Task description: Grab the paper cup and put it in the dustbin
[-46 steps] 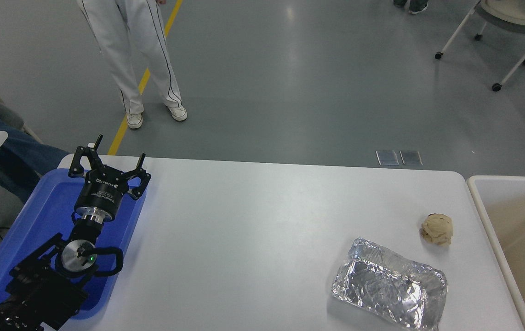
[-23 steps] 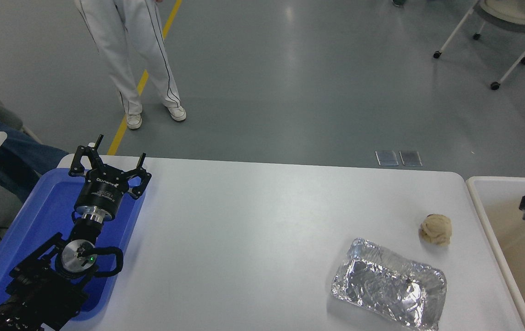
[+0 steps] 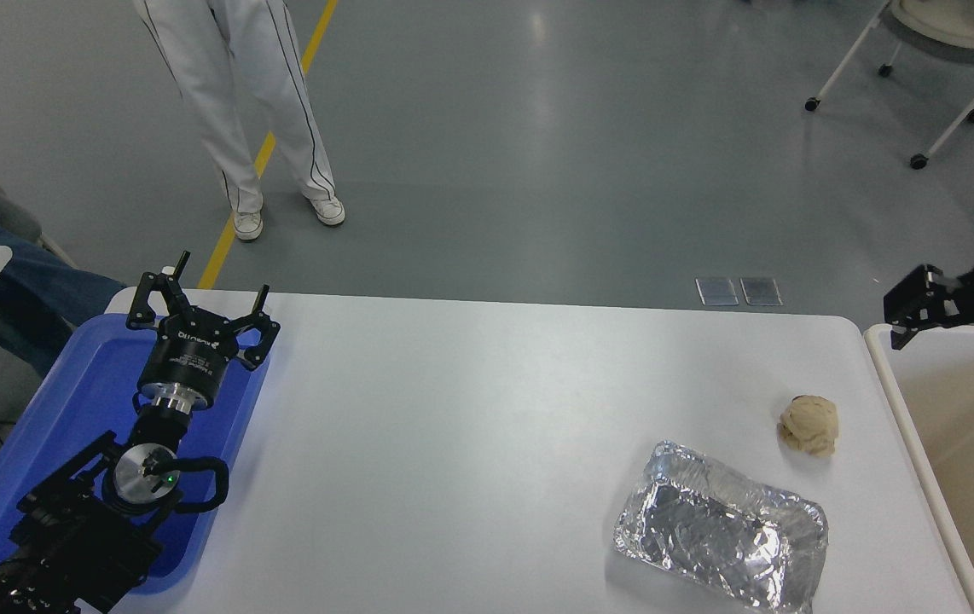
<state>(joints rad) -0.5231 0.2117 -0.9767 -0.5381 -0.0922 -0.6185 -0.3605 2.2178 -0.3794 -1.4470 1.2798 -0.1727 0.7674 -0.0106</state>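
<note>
At the lower left of the frame the left gripper (image 3: 201, 298) is parked over the blue tray (image 3: 69, 409), its fingers spread wide and holding nothing. Above it, at the top left, a person in white trousers (image 3: 235, 102) stands on the grey floor beyond the table's far edge, well apart from the robot.

The middle of the white table (image 3: 470, 426) is bare. Toward the lower right lies the crinkled foil tray (image 3: 721, 537), and just beyond it, nearer the table's right edge, sits the crumpled tan paper ball (image 3: 809, 424) — neither is the thing the task names.

At the right edge of the frame the right gripper (image 3: 956, 320) hangs above the far corner of the dustbin (image 3: 896, 401), whose white rim runs down the right side of the picture with the beige inside beyond it. Its fingers stand apart and nothing shows between them.

The paper cup is nowhere in view — not on the table, not in either gripper, and not in the strip of the bin's inside that the frame shows. Judging from the empty, open right gripper poised over the bin, the placing step looks done and the cup has most likely gone into the hidden part of the bin, though that cannot be confirmed here.

If so, the next move calls only for drawing the right arm clear of the bin's rim without knocking it. If the cup lies elsewhere, it must first be found.
</note>
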